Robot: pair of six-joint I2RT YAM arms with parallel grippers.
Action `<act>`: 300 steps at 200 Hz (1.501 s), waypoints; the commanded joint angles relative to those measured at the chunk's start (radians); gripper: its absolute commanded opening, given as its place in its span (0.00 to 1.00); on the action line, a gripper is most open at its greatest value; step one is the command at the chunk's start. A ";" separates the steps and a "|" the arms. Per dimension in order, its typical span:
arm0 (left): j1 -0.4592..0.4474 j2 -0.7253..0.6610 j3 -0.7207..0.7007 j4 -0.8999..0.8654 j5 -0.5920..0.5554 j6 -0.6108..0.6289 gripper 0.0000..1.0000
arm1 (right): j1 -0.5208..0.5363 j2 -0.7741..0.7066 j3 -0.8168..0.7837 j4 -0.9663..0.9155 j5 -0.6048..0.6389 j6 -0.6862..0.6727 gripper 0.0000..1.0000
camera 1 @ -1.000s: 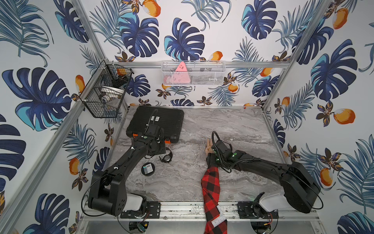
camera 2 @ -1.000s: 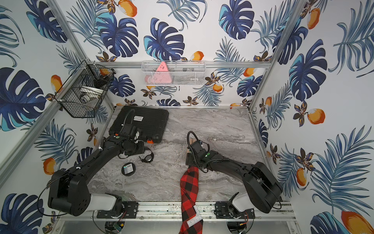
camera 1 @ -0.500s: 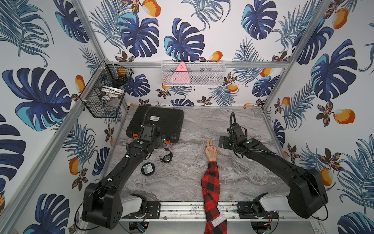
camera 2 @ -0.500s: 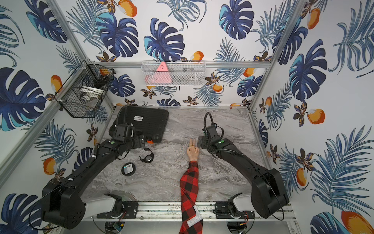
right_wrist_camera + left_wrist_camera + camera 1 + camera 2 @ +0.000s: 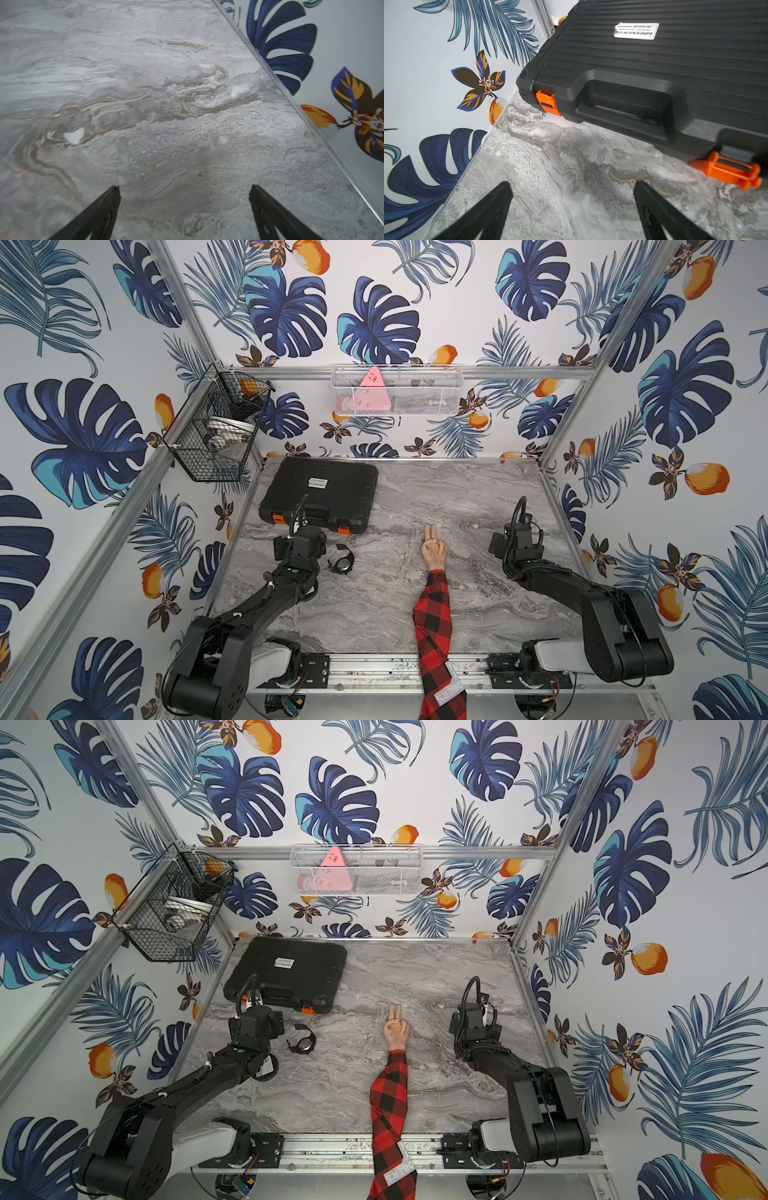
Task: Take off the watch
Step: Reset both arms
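Grey marble tabletop w/ a big blk tool case lying flat, shut, in the far corner, white label on the lid. Left arm reaches to the case's handle side. Left gripper hovers over bare marble just short of the handle recess, jaws wide apart, nothing btw them. Right arm is well away from the case, by the opposite wall. Right gripper has its jaws spread too, only marble under it. Forearm in a red/blk plaid sleeve lies on the table, well off the case's handle side. Blk wire basket hangs on the wall beside the case; white mesh basket is on the back wall above it, pink triangle inside. Person's hand has two fingers out, pointing to the back wall. The watch lies on the marble just off the case's handle side, near the orange latch, beside the left wrist, apart from the hand. Second orange latch sits at the case's wall-side corner.
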 commanded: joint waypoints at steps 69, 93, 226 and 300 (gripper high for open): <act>-0.008 0.348 -0.207 0.965 0.048 0.121 0.99 | -0.172 0.198 -0.179 0.814 -0.354 -0.054 1.00; -0.011 0.340 -0.187 0.900 0.112 0.130 0.99 | -0.181 0.284 -0.207 0.982 -0.427 -0.069 1.00; 0.015 0.435 -0.102 0.827 0.220 0.140 0.99 | -0.162 0.276 -0.053 0.657 -0.474 -0.116 1.00; 0.015 0.438 -0.104 0.837 0.218 0.146 0.99 | -0.158 0.281 -0.050 0.661 -0.475 -0.118 1.00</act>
